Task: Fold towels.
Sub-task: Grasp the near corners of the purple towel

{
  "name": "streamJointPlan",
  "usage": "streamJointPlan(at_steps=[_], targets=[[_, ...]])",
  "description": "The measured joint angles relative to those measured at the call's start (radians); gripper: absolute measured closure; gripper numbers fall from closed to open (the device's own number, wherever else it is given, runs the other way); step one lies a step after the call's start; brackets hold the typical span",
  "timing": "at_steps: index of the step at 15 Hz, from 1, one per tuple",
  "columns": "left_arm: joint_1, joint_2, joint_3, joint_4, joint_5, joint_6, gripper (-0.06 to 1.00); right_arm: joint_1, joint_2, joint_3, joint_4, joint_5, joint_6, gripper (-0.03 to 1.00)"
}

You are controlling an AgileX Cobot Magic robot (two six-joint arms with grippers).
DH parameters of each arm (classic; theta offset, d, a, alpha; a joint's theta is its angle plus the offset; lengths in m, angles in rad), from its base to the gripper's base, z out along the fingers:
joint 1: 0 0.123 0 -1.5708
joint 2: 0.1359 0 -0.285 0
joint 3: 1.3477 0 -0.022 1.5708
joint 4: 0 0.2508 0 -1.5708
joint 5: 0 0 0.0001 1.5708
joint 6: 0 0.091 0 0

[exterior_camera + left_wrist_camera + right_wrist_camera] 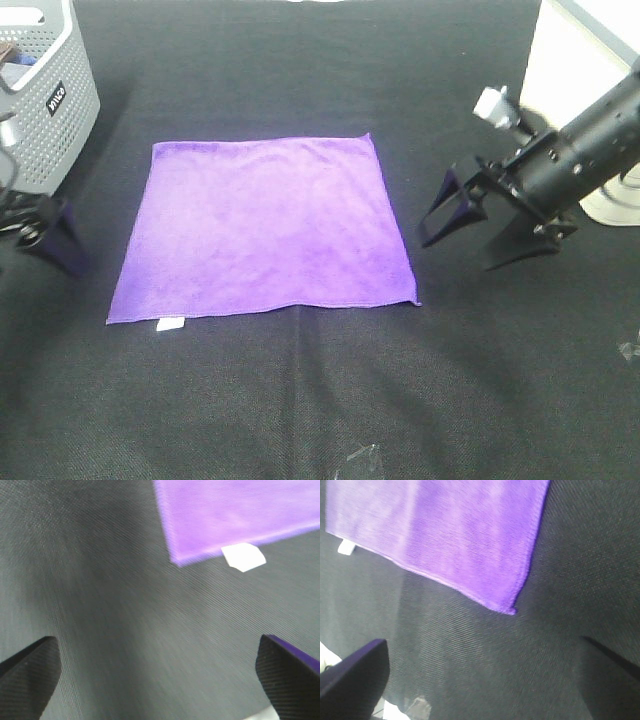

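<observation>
The purple towel lies flat and unfolded on the black table, its white tag at the near left corner. My left gripper is open and empty, low at the table's left, left of the towel's near corner. In the left wrist view the towel's corner and tag lie ahead of the spread fingertips. My right gripper is open and empty, just right of the towel's near right corner. The right wrist view shows that corner between the spread fingers.
A grey perforated basket stands at the back left. A white object stands at the back right behind the right arm. Small clear tape scraps lie near the front edge and at the far right.
</observation>
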Motion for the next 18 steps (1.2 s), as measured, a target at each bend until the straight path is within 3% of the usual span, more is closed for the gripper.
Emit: streamJointPlan(at_steps=[2,4,7,18], targets=[[0.000,0.063,-0.043,-0.056,-0.006,0.026,-0.05,0.000,0.032,-0.001,0.030,-0.011,-0.032,0.02],[0.000,0.157,-0.067,-0.193,-0.013,0.121,-0.05,0.000,0.090,-0.023,0.089,-0.026,-0.082,0.02],[0.000,0.194,-0.068,-0.310,-0.060,0.155,-0.05,0.000,0.137,-0.049,0.113,-0.031,-0.106,0.02],[0.001,0.233,-0.071,-0.320,-0.099,0.158,-0.04,-0.001,0.196,-0.061,0.158,-0.081,-0.107,0.04]])
